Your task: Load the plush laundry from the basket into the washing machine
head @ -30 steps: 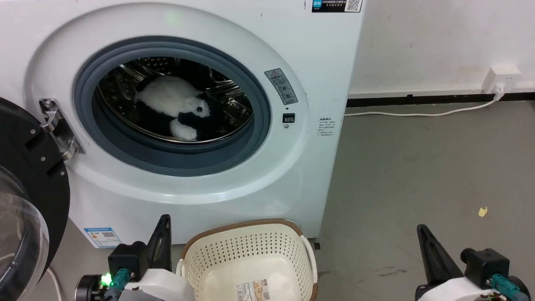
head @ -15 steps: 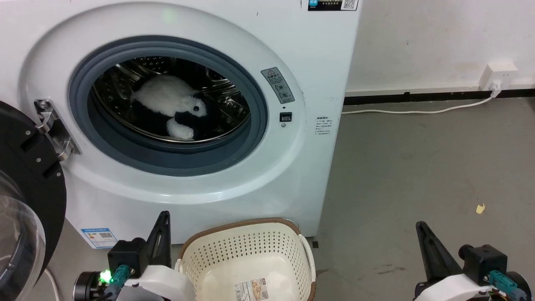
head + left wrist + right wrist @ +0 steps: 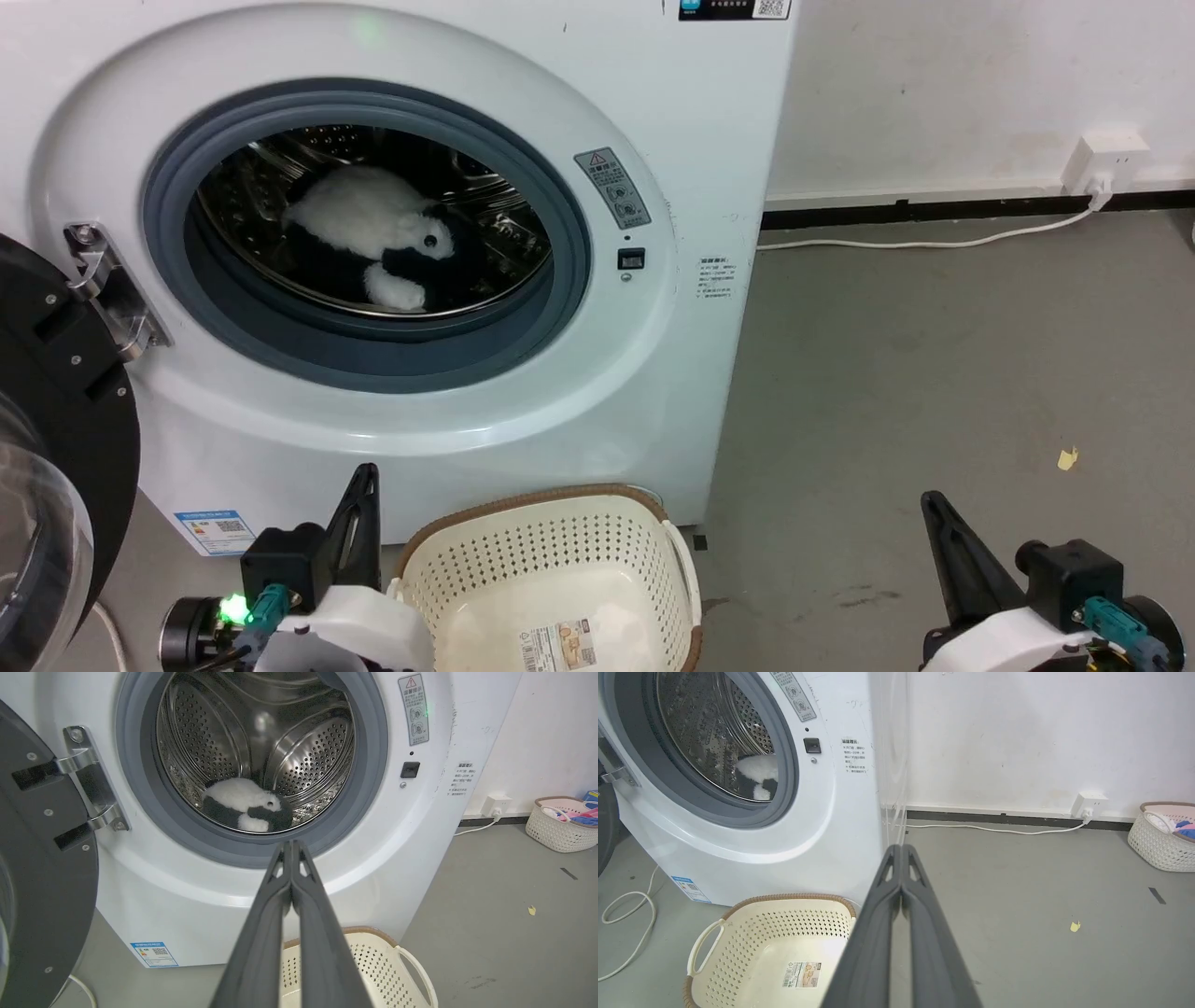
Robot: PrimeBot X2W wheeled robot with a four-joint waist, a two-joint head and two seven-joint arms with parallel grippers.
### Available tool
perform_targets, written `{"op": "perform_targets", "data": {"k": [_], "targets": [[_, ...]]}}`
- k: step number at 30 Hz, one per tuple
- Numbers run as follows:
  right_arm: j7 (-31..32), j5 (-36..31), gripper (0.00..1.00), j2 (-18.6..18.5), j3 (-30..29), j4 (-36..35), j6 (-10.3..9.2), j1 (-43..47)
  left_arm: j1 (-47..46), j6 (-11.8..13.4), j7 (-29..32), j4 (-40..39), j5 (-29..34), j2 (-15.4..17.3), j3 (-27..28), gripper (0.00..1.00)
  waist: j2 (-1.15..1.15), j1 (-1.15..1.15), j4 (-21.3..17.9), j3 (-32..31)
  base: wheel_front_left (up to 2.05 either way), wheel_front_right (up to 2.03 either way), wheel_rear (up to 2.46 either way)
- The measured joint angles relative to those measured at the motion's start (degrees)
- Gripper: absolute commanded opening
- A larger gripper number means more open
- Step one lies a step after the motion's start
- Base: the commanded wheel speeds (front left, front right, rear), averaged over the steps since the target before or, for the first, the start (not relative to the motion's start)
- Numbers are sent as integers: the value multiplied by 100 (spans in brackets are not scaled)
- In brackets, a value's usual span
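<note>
The washing machine stands at the far left, white, its round opening ringed by a grey seal. Its door, black-rimmed with a glass bowl, hangs open at the left on a metal hinge. Inside, the steel drum shows its rows of holes.

The basket, cream with a brown rim, sits on the grey floor right in front of the machine, near the robot. It holds no laundry; a paper label lies on its bottom.

The panda toy lies in the bottom of the drum, white back up, black limbs beneath, well apart from both grippers.

The left gripper is just left of the basket, with its two dark fingers pressed together and holding nothing. The right gripper is over bare floor to the right, well apart from the basket, fingers likewise together and empty.

A white cable runs along the far wall to a socket. A small yellow scrap lies on the floor at the right.
</note>
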Motion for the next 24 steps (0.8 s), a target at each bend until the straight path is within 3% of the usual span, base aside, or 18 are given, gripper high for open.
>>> {"op": "perform_targets", "data": {"k": [24], "targets": [[198,-225,0,0,20,-155,0,-116,16,-113,319,-285,358,-149,221,0,0,0,-93,53,0,0,0]]}}
